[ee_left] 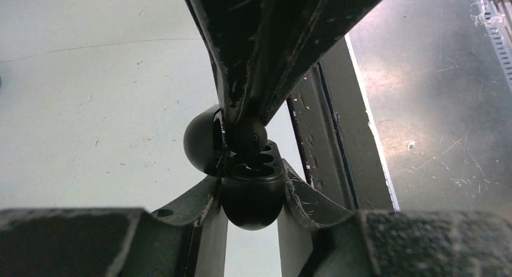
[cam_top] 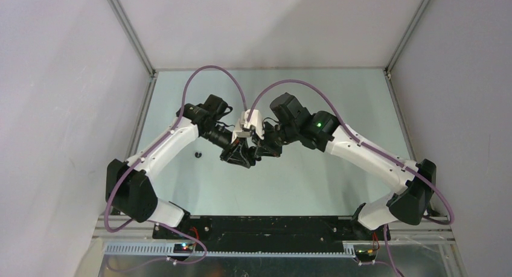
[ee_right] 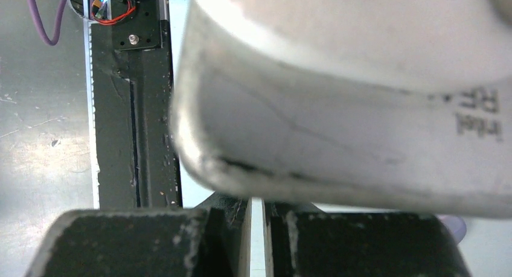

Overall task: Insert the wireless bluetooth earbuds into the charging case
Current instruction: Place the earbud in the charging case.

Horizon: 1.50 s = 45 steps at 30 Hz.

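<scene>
Left pincer [ee_left: 252,194] clamps the open case [ee_left: 253,207]; right pincer [ee_left: 243,119] just above pinches a black earbud [ee_left: 247,138], which could pop out if misaligned.

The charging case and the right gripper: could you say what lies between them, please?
A black earbud, pinched in the jaws of the right gripper, right over the open charging case; the left wrist view shows it.

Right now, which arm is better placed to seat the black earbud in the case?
Right. The right pincer pinches the black earbud at the sockets of the open charging case. The left pincer is shut on that case, so it is occupied holding it.
</scene>
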Each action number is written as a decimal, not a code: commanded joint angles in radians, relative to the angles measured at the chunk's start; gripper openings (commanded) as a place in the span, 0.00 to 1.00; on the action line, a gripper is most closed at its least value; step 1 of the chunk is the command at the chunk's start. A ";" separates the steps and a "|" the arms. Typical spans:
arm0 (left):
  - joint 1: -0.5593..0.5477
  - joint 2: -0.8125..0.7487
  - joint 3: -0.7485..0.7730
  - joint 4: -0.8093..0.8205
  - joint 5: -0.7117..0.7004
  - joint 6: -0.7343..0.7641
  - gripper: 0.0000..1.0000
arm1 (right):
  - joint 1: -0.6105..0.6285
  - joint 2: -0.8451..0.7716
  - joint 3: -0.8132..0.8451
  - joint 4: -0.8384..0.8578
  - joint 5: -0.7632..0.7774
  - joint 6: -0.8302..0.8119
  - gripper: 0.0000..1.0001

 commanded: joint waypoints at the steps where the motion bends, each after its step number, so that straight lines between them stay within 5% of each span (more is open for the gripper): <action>1: -0.027 -0.017 0.003 -0.002 0.013 0.013 0.12 | 0.013 -0.001 -0.002 0.062 0.044 0.008 0.08; 45: -0.035 -0.022 -0.025 0.134 -0.056 -0.129 0.12 | 0.018 -0.002 0.028 0.106 0.019 0.112 0.05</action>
